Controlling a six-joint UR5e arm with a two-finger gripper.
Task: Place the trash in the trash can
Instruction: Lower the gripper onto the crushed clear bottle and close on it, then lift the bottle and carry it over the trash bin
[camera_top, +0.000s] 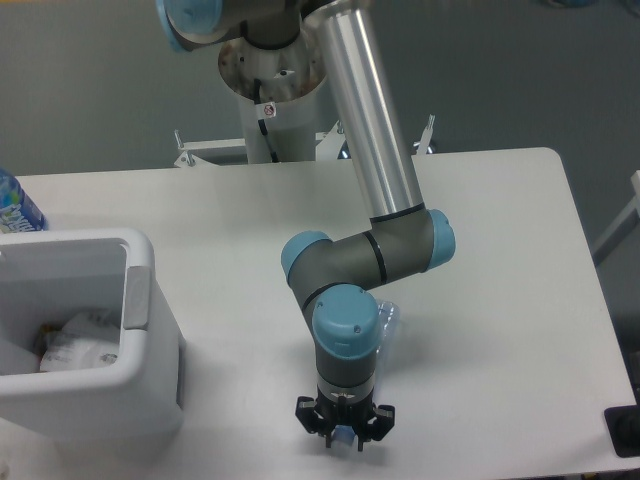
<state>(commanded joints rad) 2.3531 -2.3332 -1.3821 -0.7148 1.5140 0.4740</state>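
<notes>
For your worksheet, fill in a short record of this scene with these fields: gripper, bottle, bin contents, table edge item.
gripper: the gripper points down near the table's front edge, with something small and blue between its fingers; grip unclear
bottle: the clear bottle lies on the table, mostly hidden behind the arm
bin contents: crumpled white wad inside the white bin
table edge item: labelled bottle, far left

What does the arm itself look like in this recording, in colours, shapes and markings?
The arm has a long silver metal tube link, dark grey joint housings and light blue round caps. The end effector is a small black two-finger unit with side brackets. A small red-and-white sticker sits on the white base column. A black cable hangs down at the base column.
</notes>
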